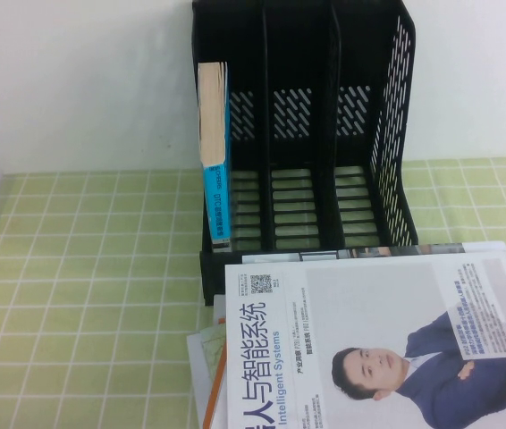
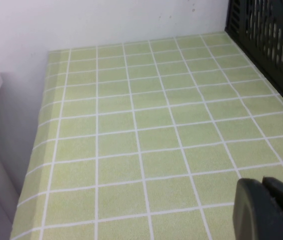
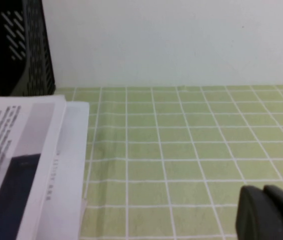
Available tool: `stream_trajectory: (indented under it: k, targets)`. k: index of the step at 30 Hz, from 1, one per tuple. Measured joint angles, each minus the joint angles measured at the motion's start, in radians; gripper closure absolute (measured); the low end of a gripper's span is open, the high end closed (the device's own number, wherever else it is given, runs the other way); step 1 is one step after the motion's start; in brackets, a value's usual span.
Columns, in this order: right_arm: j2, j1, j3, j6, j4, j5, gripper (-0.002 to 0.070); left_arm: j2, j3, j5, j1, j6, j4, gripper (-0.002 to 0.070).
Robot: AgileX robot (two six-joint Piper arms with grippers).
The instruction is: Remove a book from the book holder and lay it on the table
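Three slots are formed by upright dividers in the book holder (image 1: 324, 116), a tall black plastic rack that is set at the back of the table (image 1: 83, 268) against a pale wall. One thick book with a blue spine and tan pages (image 1: 215, 152) is stood upright in the leftmost slot; the other two slots are seen bare down to their slatted floor. The book (image 1: 378, 344), a large thin magazine, is laid flat on the table just in front of the rack, cover up, with a QR code, a title in large characters, the words "Intelligent Systems" and a man in a dark blue suit shown on it. It is rested on top of other printed matter, whose edges are seen sticking out beneath it on its left and far sides. Neither arm is seen from the high camera. The left gripper (image 2: 271, 210) is held low over bare checked cloth to the left of the rack; its fingers are closed. The right gripper (image 3: 269, 212) is held over the cloth just to the right of the magazine, closed and with nothing in its grasp.
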Motion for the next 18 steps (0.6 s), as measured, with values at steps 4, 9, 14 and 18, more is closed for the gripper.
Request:
stream_trajectory:
  k: [4,9,14,18]
  targets:
    - [0.0,0.0,0.0,-0.051,0.051,0.027,0.0678,0.0,0.0,0.0,0.0,0.0,0.0,0.0678]
    - [0.0,0.0,0.0,-0.049,0.057,0.09,0.0678,0.0,0.0,0.0,0.0,0.0,0.0,0.0678]
    - [-0.009,0.0,0.0,-0.049,0.054,0.17,0.0678,0.0,0.0,0.0,0.0,0.0,-0.002,0.0678]
    - [-0.057,0.0,0.0,-0.049,0.049,0.199,0.0678,0.0,0.0,0.002,0.0,0.0,-0.002,0.0678]
